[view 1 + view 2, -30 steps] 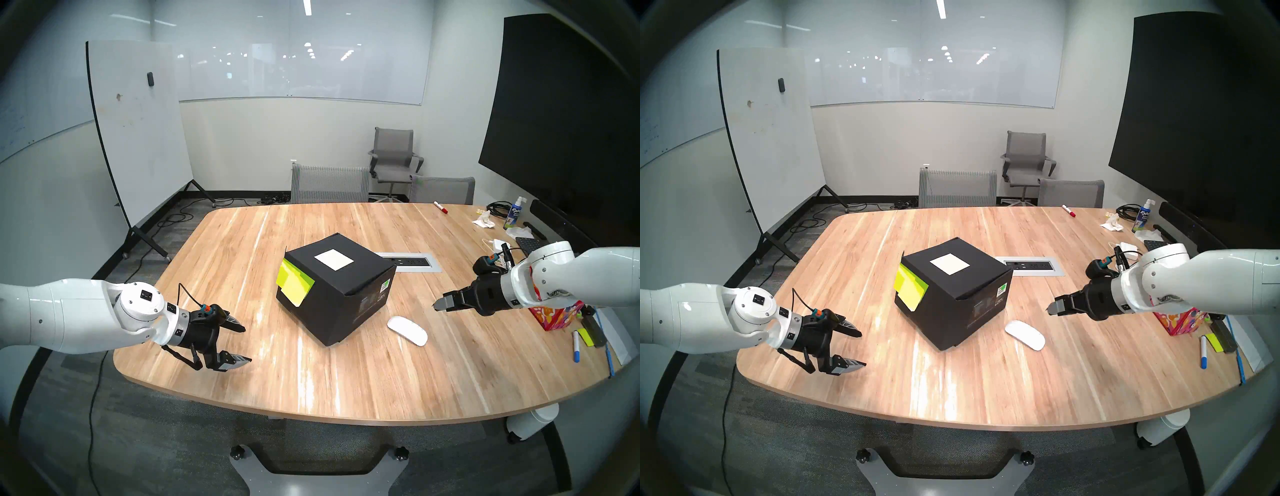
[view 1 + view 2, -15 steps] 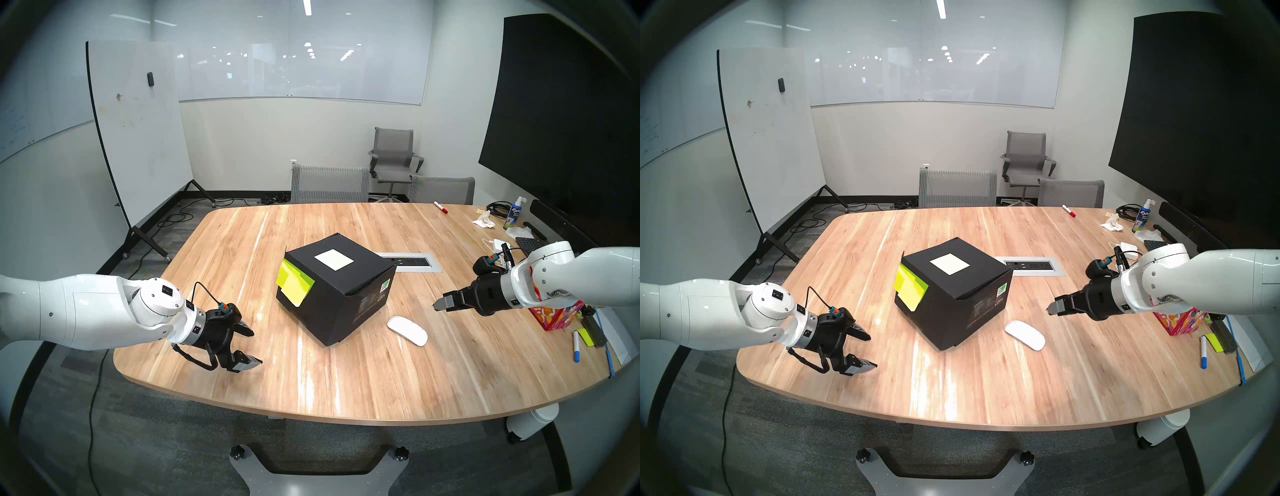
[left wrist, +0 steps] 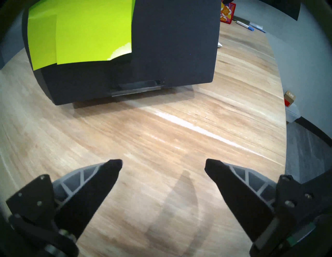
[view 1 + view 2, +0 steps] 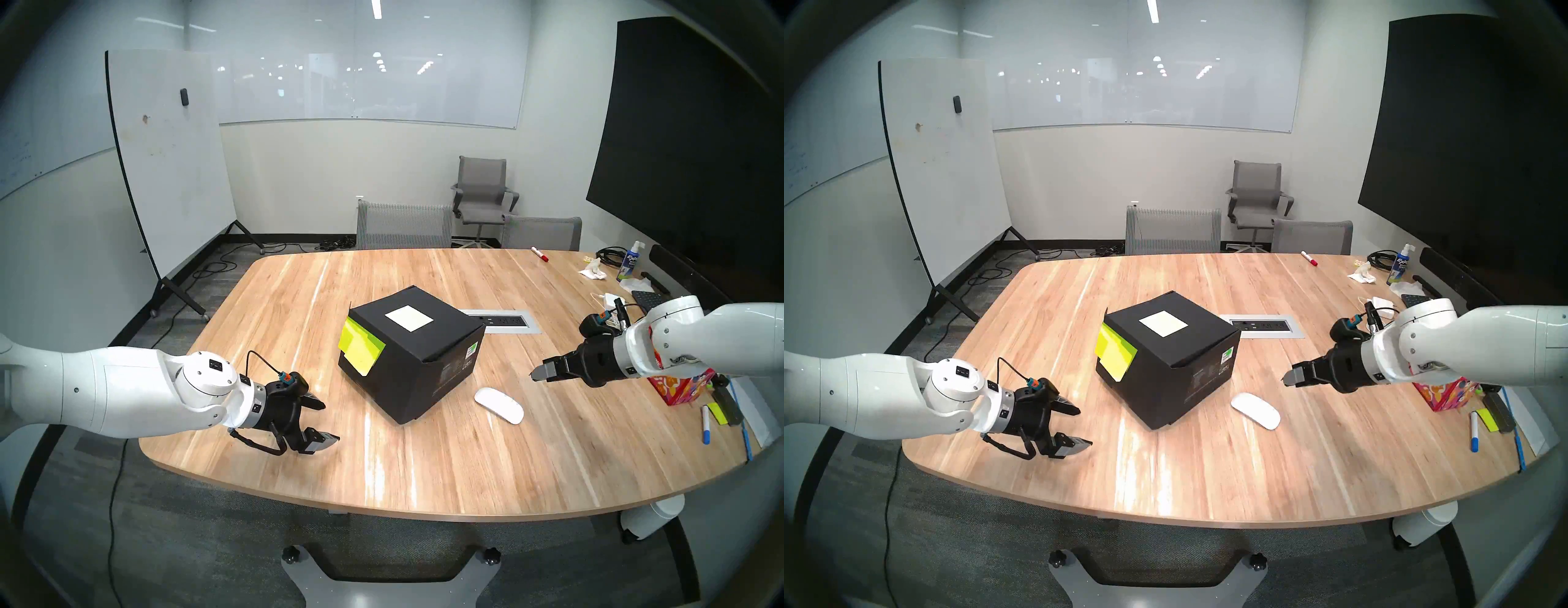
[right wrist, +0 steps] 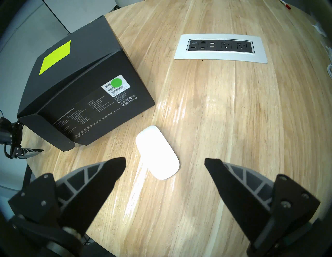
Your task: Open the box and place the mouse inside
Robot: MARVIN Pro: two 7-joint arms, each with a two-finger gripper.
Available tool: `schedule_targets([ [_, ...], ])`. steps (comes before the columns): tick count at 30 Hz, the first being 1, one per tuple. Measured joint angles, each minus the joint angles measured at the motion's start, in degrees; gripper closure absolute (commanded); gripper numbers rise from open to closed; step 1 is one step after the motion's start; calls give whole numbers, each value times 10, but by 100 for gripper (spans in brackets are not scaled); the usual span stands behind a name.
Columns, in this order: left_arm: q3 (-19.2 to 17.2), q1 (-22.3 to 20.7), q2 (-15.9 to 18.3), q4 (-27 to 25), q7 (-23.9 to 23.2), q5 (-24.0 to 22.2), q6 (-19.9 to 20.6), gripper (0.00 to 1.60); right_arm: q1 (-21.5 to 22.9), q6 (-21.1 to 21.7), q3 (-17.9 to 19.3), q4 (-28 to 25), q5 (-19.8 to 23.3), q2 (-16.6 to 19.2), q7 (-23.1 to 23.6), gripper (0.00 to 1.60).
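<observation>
Closed black box (image 4: 413,361) and white mouse (image 4: 498,405) are shown on the table (image 4: 424,467); left gripper (image 4: 329,420) and right gripper (image 5: 164,162) are spread wide, empty.

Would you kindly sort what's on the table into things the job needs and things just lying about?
Needed: black box, white mouse.

Lying about: tissue box, spray bottle, red marker, blue marker, power adapter.
</observation>
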Motion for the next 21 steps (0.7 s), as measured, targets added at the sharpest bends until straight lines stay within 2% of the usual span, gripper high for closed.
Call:
schedule_targets([
  [9,-3,25,-8,6,30,-14,-41,0,0,0,0,0,0,0,0,0],
  [21,-3,38,-10,-6,54,-23,-54,0,0,0,0,0,0,0,0,0],
])
